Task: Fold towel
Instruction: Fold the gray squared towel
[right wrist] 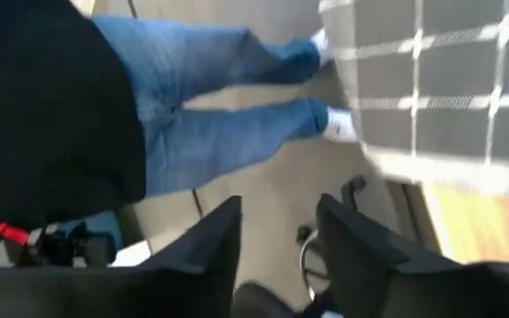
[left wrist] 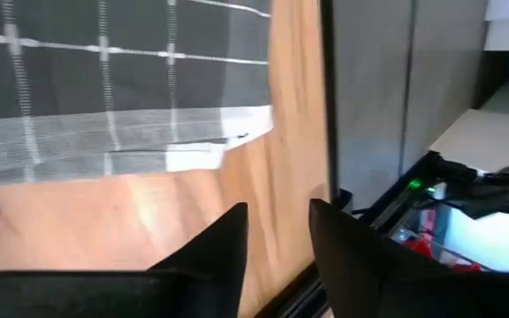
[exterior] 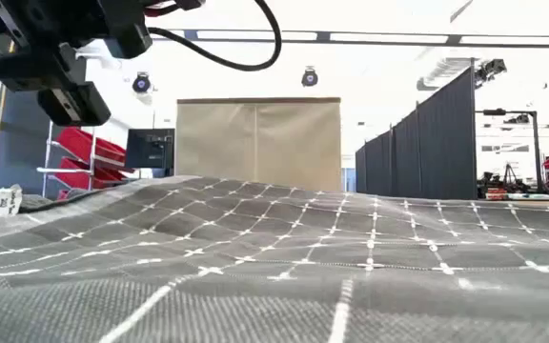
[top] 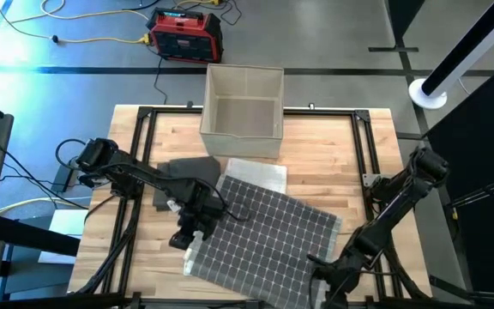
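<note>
Towel [top: 268, 232] lay flat on tabletop [top: 367, 154]. Left end effector [top: 187, 239] hovered at its near-left corner, narrow gap, empty. Right end effector [right wrist: 277, 238] likewise, at the near-right corner. Your risk: pinching wood, missing hem.

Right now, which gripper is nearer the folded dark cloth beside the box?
Left. The left gripper hovers just in front of the folded dark cloth, at the checked towel's corner; the right gripper sits across the towel, at the table's front edge.

Bright, even light from above; soft shadows on the counter [top: 144, 257]. Low view blows out white behind, with ceiling strip lights glaring. Right wrist view smears with blur.
</note>
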Robot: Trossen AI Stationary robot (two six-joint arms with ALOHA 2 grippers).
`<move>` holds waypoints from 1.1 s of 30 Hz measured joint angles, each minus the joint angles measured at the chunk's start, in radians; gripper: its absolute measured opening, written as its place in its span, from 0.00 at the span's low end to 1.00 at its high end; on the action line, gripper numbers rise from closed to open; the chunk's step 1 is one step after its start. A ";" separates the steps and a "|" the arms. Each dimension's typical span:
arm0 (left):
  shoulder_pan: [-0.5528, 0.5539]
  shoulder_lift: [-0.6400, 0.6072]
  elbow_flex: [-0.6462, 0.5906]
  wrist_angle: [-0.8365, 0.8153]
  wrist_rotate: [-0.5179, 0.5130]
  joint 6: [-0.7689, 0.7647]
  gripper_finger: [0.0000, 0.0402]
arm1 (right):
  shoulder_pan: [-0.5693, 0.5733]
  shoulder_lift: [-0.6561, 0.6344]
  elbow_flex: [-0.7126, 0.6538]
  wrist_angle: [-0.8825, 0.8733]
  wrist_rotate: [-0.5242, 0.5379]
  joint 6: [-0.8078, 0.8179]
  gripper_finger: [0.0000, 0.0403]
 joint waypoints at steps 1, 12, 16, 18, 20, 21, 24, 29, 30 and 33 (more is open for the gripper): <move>0.001 0.000 0.000 -0.001 -0.007 -0.002 0.29 | 0.009 0.000 0.000 -0.048 0.058 0.030 0.27; 0.040 0.000 -0.074 0.256 -0.316 0.003 0.28 | 0.014 0.018 -0.174 -0.103 0.217 0.222 0.01; 0.041 0.000 -0.165 0.416 -0.339 -0.094 0.18 | 0.008 0.017 -0.219 -0.081 0.238 0.224 0.01; 0.037 0.000 -0.204 0.453 -0.348 -0.153 0.12 | 0.005 0.016 -0.242 -0.071 0.248 0.225 0.01; -0.001 0.000 -0.225 0.496 -0.349 -0.230 0.11 | 0.003 0.016 -0.265 -0.060 0.259 0.226 0.00; -0.019 0.000 -0.235 0.518 -0.350 -0.268 0.10 | 0.001 0.015 -0.276 -0.055 0.264 0.226 0.00; -0.075 0.001 -0.267 0.583 -0.353 -0.383 0.07 | -0.010 0.015 -0.303 -0.045 0.275 0.207 0.00; -0.168 0.001 -0.319 0.691 -0.357 -0.574 0.03 | -0.068 0.014 -0.303 -0.068 0.278 0.094 0.00; -0.186 0.001 -0.329 0.713 -0.358 -0.612 0.02 | -0.081 0.012 -0.303 -0.069 0.280 0.066 0.00; -0.249 0.001 -0.349 0.786 -0.365 -0.732 0.00 | -0.117 -0.014 -0.300 -0.088 0.253 -0.015 0.00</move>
